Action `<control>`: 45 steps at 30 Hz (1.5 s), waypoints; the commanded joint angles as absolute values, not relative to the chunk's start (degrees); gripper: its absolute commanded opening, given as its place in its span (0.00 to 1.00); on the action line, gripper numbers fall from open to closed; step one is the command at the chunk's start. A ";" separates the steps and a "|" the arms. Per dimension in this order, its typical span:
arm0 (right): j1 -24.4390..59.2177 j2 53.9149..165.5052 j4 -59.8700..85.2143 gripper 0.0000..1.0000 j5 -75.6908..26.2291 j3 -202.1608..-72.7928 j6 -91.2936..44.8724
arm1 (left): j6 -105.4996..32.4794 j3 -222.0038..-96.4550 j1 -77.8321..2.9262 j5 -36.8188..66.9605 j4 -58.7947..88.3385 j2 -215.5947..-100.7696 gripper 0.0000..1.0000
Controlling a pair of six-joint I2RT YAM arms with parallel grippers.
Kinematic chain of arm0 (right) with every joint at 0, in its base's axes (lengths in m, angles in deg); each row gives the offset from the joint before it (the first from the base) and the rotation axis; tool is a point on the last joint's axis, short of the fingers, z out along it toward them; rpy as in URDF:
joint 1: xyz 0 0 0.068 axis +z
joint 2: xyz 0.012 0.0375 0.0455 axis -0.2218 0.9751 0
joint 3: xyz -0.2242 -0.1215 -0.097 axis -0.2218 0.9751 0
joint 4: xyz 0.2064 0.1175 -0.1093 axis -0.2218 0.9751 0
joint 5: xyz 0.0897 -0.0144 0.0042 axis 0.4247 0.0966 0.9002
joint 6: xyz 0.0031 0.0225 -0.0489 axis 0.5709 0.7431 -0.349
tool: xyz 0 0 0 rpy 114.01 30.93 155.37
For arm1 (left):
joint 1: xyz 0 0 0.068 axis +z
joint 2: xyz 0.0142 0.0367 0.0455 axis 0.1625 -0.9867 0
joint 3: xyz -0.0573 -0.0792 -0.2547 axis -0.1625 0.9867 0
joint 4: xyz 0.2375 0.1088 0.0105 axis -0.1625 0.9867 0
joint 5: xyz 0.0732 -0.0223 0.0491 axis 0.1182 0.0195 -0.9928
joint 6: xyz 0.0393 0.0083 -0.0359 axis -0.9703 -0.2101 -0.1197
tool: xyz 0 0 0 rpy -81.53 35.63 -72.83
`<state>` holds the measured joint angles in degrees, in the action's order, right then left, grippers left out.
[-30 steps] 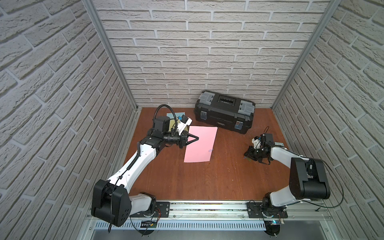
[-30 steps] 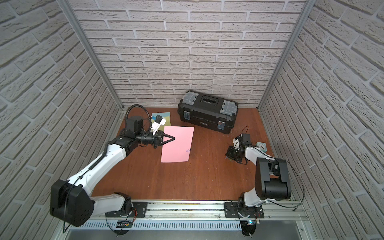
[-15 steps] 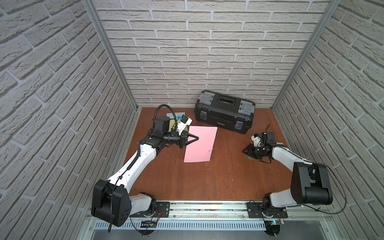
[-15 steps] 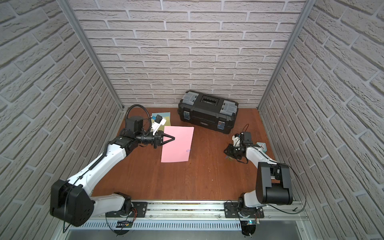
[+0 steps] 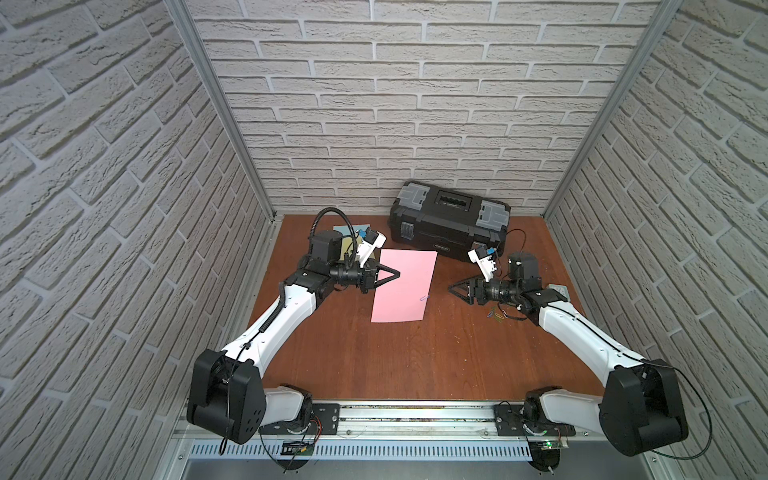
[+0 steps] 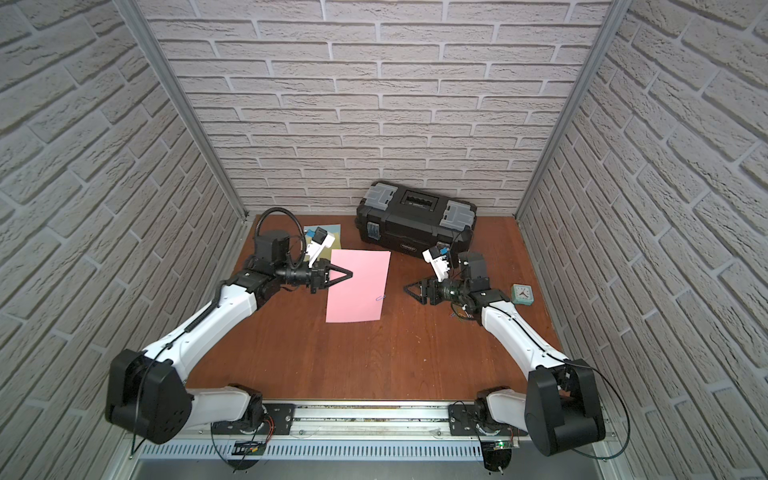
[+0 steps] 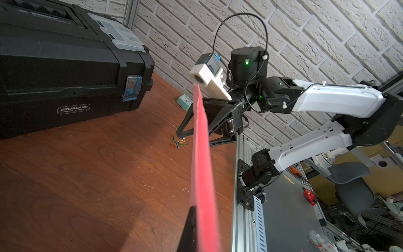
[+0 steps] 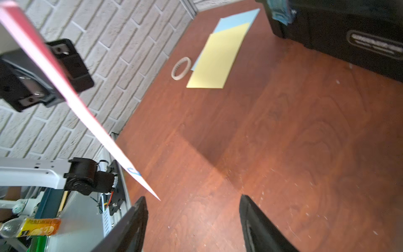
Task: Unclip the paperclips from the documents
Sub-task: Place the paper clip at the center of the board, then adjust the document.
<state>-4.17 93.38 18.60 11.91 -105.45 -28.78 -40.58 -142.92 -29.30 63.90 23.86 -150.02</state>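
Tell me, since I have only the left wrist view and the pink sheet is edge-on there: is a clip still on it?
Observer: Yes, one blue clip sits on the pink sheet's edge that faces the right gripper.
Operator: The sheet hides that gripper's jaws. Open?
Observer: Open; in the right wrist view its fingers stand apart, nothing between them.
Operator: Any other sheets?
Observer: A yellow sheet lies partly over a blue sheet.
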 commanded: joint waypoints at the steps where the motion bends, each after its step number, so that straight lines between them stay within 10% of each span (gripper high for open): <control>1: -2.11 92.36 8.17 0.70 18.29 -106.61 -27.59 | -40.45 -144.72 -30.24 65.93 20.89 -150.69 0.00; 16: 3.95 99.54 -1.41 0.68 20.73 -110.95 -24.31 | -40.26 -145.80 -31.77 66.56 20.97 -151.42 0.00; 32: 5.21 101.58 -10.63 0.03 25.19 -110.03 -18.18 | -41.01 -145.74 -31.80 65.69 21.72 -151.79 0.00; 45: 3.78 100.27 -9.81 0.03 22.39 -111.88 -17.57 | -39.90 -144.45 -31.68 64.26 23.11 -150.58 0.18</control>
